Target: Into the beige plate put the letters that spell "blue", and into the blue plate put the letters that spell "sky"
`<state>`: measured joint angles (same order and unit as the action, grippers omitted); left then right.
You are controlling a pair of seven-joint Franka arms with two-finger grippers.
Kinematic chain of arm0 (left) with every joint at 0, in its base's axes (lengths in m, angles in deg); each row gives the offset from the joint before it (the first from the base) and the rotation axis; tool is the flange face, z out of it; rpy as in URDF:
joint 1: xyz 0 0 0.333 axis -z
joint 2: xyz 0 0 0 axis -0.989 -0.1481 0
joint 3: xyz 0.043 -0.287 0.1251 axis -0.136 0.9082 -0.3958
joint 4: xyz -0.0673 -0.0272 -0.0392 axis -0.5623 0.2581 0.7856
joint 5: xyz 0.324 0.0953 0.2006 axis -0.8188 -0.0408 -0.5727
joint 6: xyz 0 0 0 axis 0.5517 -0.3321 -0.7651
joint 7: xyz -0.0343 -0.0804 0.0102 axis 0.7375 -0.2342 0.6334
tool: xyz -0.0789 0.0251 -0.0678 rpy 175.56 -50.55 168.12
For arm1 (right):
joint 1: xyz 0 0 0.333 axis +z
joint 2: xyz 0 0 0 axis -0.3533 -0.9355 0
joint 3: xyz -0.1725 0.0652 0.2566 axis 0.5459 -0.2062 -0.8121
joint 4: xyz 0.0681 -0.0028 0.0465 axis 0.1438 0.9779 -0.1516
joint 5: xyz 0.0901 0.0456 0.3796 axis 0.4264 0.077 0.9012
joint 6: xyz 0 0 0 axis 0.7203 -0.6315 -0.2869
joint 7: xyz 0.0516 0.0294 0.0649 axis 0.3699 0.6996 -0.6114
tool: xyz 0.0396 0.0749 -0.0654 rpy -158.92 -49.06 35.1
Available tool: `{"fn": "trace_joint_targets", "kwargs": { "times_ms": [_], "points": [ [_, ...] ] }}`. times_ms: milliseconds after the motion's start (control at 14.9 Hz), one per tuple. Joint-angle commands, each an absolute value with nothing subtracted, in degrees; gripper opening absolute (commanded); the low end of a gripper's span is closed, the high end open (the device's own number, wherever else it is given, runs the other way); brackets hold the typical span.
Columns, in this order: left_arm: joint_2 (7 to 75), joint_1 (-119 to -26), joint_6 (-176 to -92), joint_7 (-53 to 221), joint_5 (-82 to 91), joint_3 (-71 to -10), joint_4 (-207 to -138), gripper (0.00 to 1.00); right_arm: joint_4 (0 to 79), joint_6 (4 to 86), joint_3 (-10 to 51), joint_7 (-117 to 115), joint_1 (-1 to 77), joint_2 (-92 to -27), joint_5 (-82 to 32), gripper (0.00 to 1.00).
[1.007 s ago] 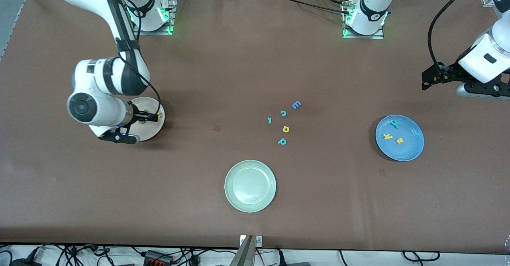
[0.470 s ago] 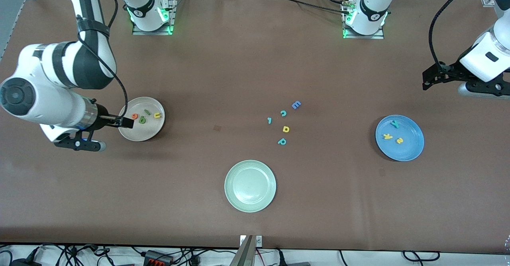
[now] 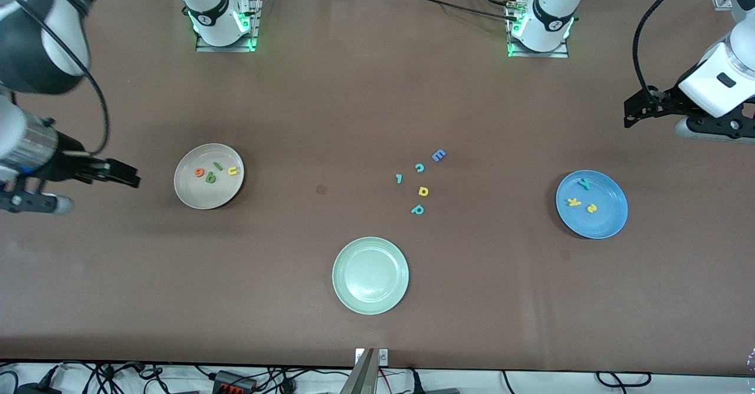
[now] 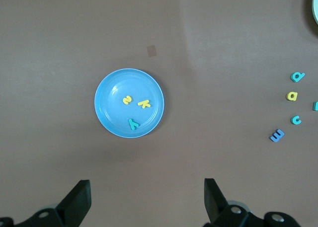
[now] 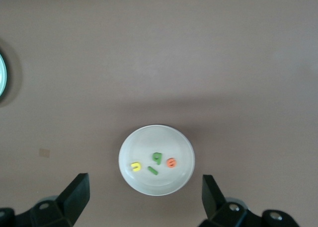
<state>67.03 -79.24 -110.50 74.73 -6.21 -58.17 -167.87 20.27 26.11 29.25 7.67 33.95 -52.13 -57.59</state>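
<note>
Both word sets are sitting in their plates at this point. The beige plate (image 3: 209, 176) is in the left-middle of the front frame, toward the right arm's end of the bench (image 3: 295, 117), and it holds the four "blue" letters: orange e (image 3: 199, 173), dark green b (image 3: 210, 178), the green bar l (image 3: 218, 167) and yellow u (image 3: 233, 171). They lie loosely spread in the half of the plate farther from the front camera, none stacked.

The blue plate (image 3: 591, 204) is in the right-middle of the frame, toward the left arm's end, with the teal y (image 3: 584, 183), yellow k (image 3: 574, 202) and yellow s (image 3: 591, 207) inside it.

The right pincer (image 3: 121, 176) is at the left edge of the frame, fingers spread wide and nothing between them, up over bare bench just off the beige plate's rim. Its wrist view looks straight down on that plate, black fingers (image 5: 74, 197) either side.

The left pincer (image 3: 634, 120) hangs at the upper right edge, also wide open and empty, over bare bench and well clear of the blue plate.

Leftovers in the middle of the frame: blue capital E (image 3: 438, 156), a teal c (image 3: 419, 168), a small teal hooked letter (image 3: 399, 178), yellow a (image 3: 423, 191) and teal p (image 3: 417, 209). The pale green plate (image 3: 370, 275) sits lower centre, nearest the front camera.
</note>
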Motion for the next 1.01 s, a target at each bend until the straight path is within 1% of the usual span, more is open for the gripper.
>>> {"fn": "trace_joint_targets", "kwargs": {
  "times_ms": [0,269,470,604,739,873,940],
  "points": [
    [66.51,-79.11,-109.05,74.16,-5.06,-58.19,-166.26,1.00,20.53,23.89,22.81,6.40,26.08,-47.23,-60.61,1.00],
    [66.51,-79.11,-109.05,74.24,-5.06,-58.19,-166.26,1.00,20.80,23.09,20.87,-0.55,19.12,-46.34,-60.18,1.00],
    [66.33,-79.02,-109.05,74.68,-5.06,-58.02,-165.47,1.00,21.15,18.97,20.77,0.50,19.55,-46.34,-60.09,1.00],
    [66.07,-79.02,-109.05,74.68,-5.06,-58.02,-165.21,1.00,22.64,20.79,20.69,0.41,19.72,-46.16,-60.35,1.00],
    [66.07,-78.93,-109.05,74.86,-5.06,-57.93,-165.21,1.00,26.49,22.20,20.68,0.67,21.73,-43.63,-61.31,1.00],
    [66.07,-78.93,-109.05,74.77,-5.06,-58.02,-165.21,1.00,34.38,25.97,20.69,3.31,22.10,-38.63,-62.45,1.00],
    [65.98,-78.93,-109.05,74.68,-5.06,-58.02,-165.21,1.00,37.12,27.12,20.69,3.40,22.10,-36.86,-62.46,1.00]
  ]
}}
